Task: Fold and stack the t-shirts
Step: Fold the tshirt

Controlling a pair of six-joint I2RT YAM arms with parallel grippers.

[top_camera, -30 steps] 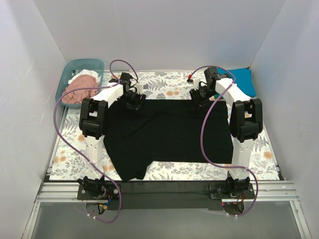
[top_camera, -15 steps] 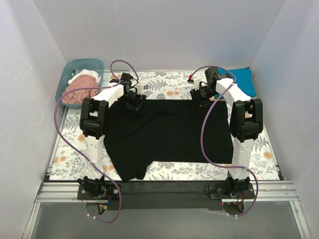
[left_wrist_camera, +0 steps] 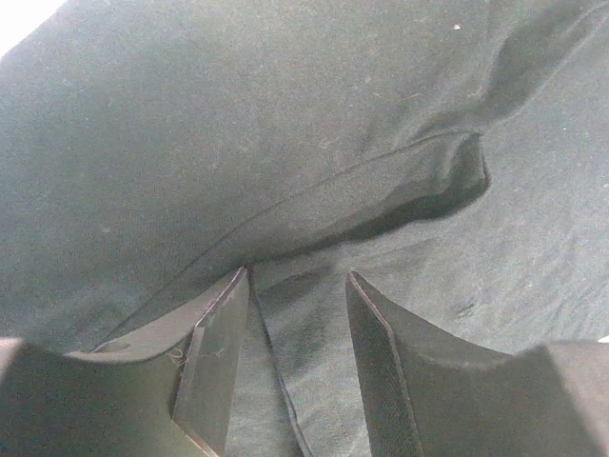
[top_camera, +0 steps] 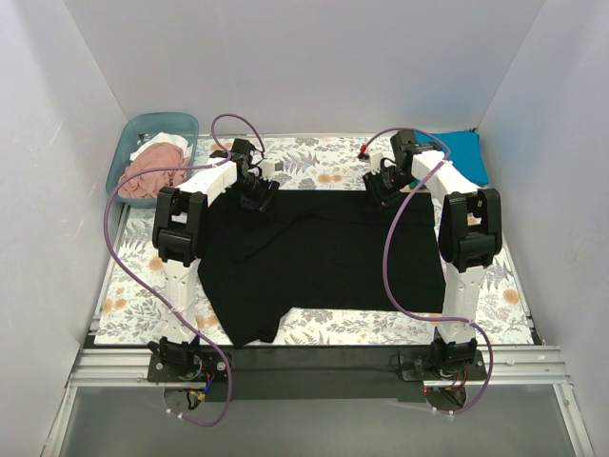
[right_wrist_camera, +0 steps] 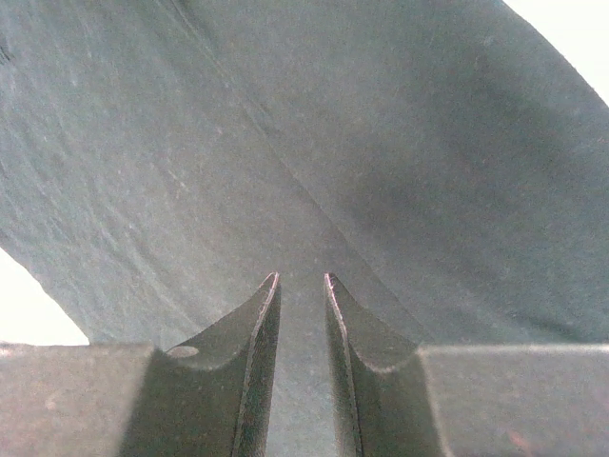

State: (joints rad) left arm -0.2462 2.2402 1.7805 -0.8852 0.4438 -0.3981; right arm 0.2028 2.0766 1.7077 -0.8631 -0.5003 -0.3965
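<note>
Evidently early: the black t-shirt (top_camera: 324,252) lies spread on the worktop (top_camera: 314,171), with no finished fold that shows.

Both arms reach to its far edge. The left jaws stand apart with a raised crease of black cloth running between them; the right jaws are nearly together, empty above the same cloth. The shirt is matte, lightly rumpled, one sleeve poking toward the near edge. A teal-blue t-shirt (top_camera: 466,152) lies at the far right corner, seemingly folded; pink (top_camera: 152,171) and white (top_camera: 157,143) t-shirts wait bunched in the tub (top_camera: 133,133).
</note>
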